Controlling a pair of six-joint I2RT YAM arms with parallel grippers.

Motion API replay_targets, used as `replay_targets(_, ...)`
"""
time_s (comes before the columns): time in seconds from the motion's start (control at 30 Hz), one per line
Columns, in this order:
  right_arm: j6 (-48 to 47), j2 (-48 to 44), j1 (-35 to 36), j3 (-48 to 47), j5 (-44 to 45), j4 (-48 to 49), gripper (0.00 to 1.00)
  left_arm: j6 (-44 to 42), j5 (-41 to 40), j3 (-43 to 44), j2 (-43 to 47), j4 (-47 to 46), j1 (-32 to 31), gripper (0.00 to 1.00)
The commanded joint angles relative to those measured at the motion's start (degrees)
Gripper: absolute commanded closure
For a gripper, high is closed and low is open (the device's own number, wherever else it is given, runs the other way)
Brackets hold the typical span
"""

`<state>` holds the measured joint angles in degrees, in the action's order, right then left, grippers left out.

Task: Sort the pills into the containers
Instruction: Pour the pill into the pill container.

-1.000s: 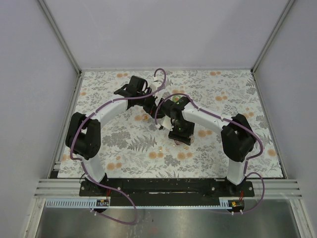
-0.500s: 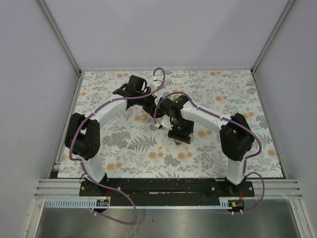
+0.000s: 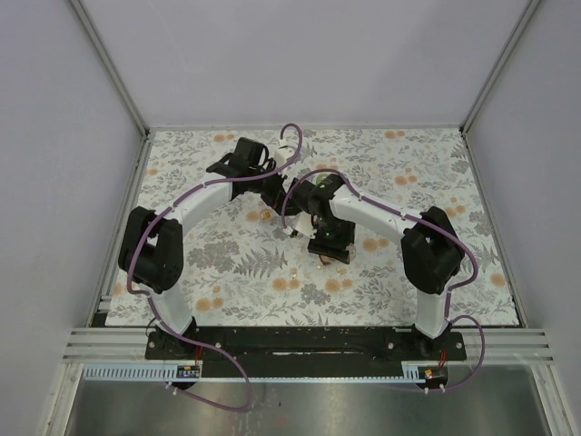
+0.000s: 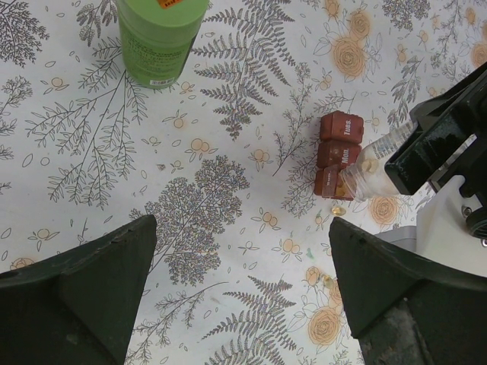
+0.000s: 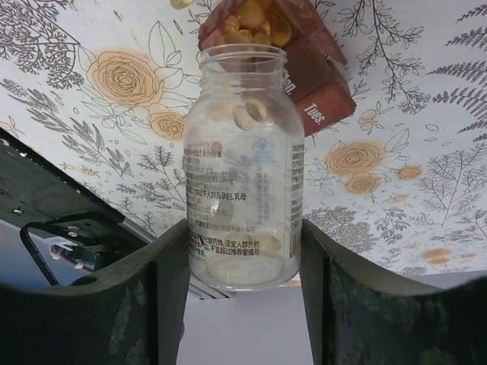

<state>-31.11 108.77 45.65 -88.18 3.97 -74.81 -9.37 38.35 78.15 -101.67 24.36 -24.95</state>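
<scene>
Fern-and-rose printed cloth (image 3: pixel 436 163), pale walls (image 3: pixel 300 54)

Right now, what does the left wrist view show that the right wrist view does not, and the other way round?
Only the left wrist view shows the green bottle at the top of the picture and a few loose pills on the cloth beside the dark-red pill box.

Only the right wrist view shows the box's open compartment, heaped with pills, and the printed label on the clear bottle.

Both show the right claw holding the clear bottle with its mouth at the dark-red pill box.
</scene>
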Motion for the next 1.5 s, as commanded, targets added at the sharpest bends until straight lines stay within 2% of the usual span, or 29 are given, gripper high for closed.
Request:
replay_targets(0.0, -0.88, -0.23, 0.67, -1.64, 1.04, -0.69, 1.0, 0.05, 1.47, -0.45, 2.61, -1.42, 0.43, 0.01)
replay_targets(0.6, 1.14, -5.85, 0.76, 5.21, 0.6, 7.13, 1.0, 0.4, 1.91, -0.37, 2.0, -1.42, 0.43, 0.01)
replay_targets(1.47, 2.99, -12.35, 0.67, 12.51, 1.13, 13.11, 1.0, 0.4, 2.17, -0.37, 1.3, -1.24, 0.43, 0.01)
